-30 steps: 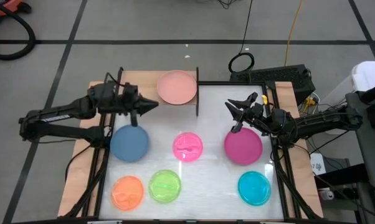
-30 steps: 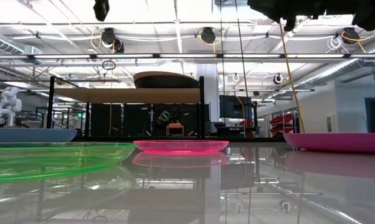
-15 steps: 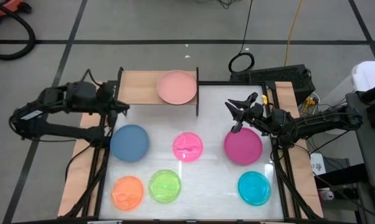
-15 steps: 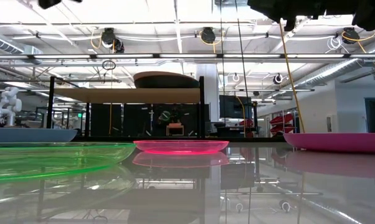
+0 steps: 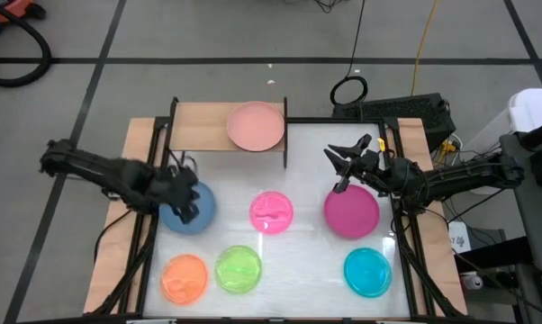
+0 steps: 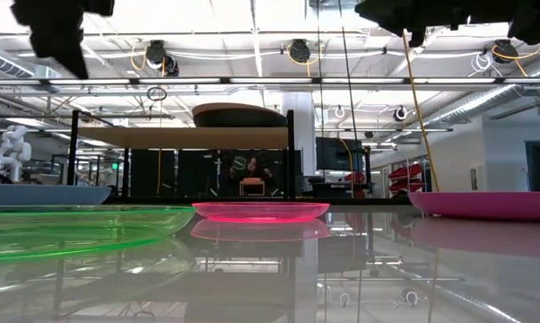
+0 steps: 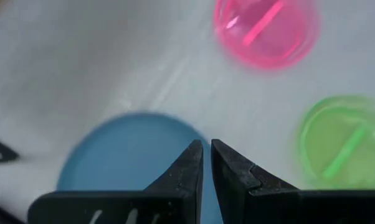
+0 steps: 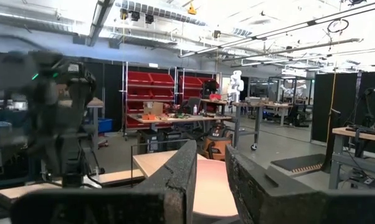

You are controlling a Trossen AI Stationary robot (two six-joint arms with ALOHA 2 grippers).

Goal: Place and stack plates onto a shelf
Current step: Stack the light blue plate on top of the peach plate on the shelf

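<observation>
The salmon plate (image 5: 256, 126) lies on the wooden shelf (image 5: 199, 126) at the table's far edge. Flat on the white table are the blue plate (image 5: 183, 220), magenta plate (image 5: 354, 214), translucent pink plate (image 5: 271, 211), green plate (image 5: 239, 268), orange plate (image 5: 184, 277) and cyan plate (image 5: 368, 272). No grey plate shows. My left gripper (image 5: 190, 207) hangs shut, well above the blue plate (image 7: 131, 155); in the low view it is high up (image 6: 59, 36). My right gripper (image 5: 332, 157) waits above the magenta plate's far edge, open by a narrow gap (image 8: 209, 155).
The shelf's black legs (image 5: 285, 135) stand at the table's far side. Black frame rails (image 5: 406, 252) run along the table's left and right edges. Bare white tabletop (image 5: 307, 261) lies between the plates. Cables and a black box (image 5: 406, 112) sit beyond the far right corner.
My left gripper has drawn back from the shelf toward the table's left edge. It then swung toward the near edge and came lower, and now hangs over the blue plate. No plate has moved.
</observation>
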